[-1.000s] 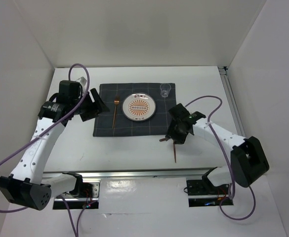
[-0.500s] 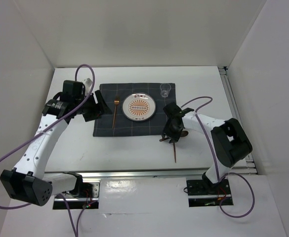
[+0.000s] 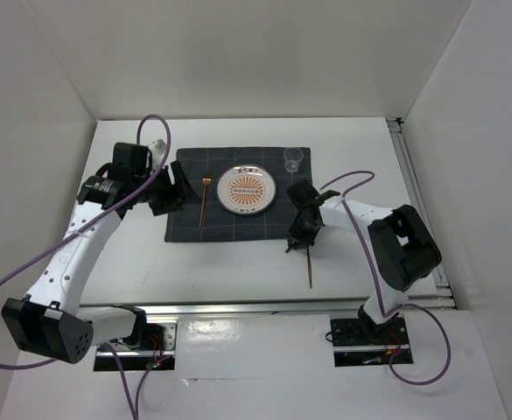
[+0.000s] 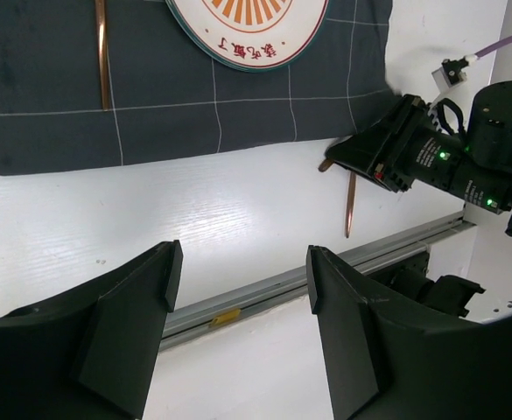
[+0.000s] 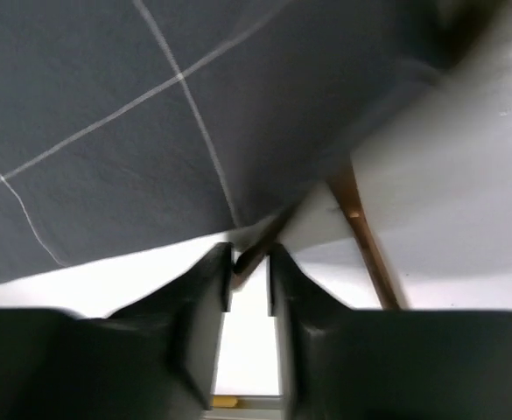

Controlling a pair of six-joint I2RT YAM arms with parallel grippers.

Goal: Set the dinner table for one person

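Copper utensil (image 5: 254, 252) sits pinched between right fingers (image 5: 201, 306) at the mat's (image 3: 229, 223) near right corner (left fingers (image 4: 124, 324) spread beside its left edge).

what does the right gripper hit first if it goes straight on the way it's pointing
The right gripper would probably meet the thin copper-coloured utensil between its jaws by the dark grey checked cloth mat, then the white tabletop; blur makes depth unclear.
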